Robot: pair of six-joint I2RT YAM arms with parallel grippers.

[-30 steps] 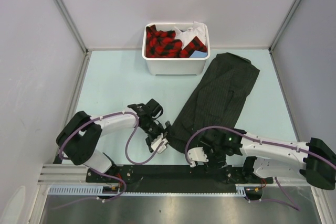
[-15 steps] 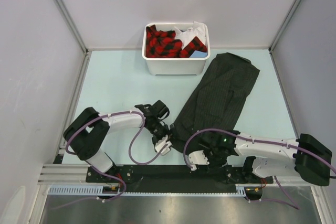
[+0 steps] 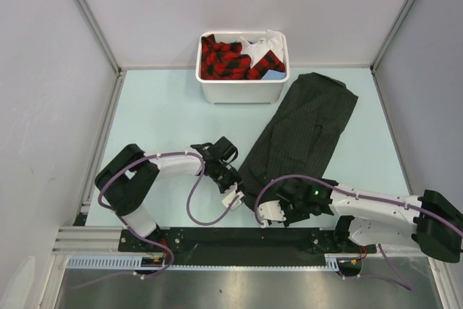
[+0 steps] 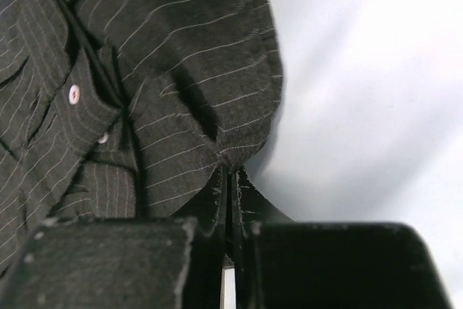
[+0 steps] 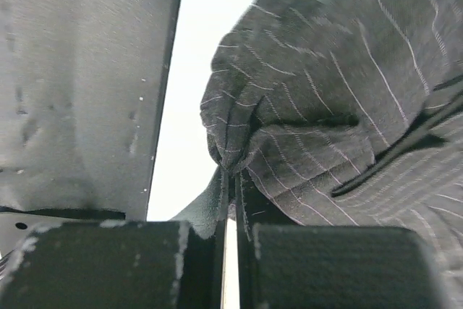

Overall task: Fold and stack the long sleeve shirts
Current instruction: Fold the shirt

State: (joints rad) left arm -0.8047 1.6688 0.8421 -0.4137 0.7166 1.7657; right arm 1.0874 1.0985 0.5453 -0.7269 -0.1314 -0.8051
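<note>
One long sleeve shirt [image 3: 304,132], black with fine pale pinstripes, lies flat and diagonal from the back right toward the front middle of the pale table. My left gripper [image 3: 233,192] is at the shirt's near left corner. In the left wrist view it [image 4: 233,200] is shut on a pinched fold of the hem [image 4: 217,128], with white buttons [image 4: 73,93] showing to the left. My right gripper [image 3: 268,211] is at the near right corner, and in the right wrist view it [image 5: 233,200] is shut on a bunched fold of the same shirt [image 5: 325,106].
A white bin [image 3: 242,93] stands at the back middle, holding red-and-black plaid garments [image 3: 224,59] and something white. The black mounting rail [image 3: 217,240] runs along the near edge, close under the right gripper [image 5: 87,92]. Frame posts and walls bound both sides.
Both grippers have gone from open to shut, pinching the shirt's near edge. The left gripper slid right to reach the corner; the right one shifted slightly.
</note>
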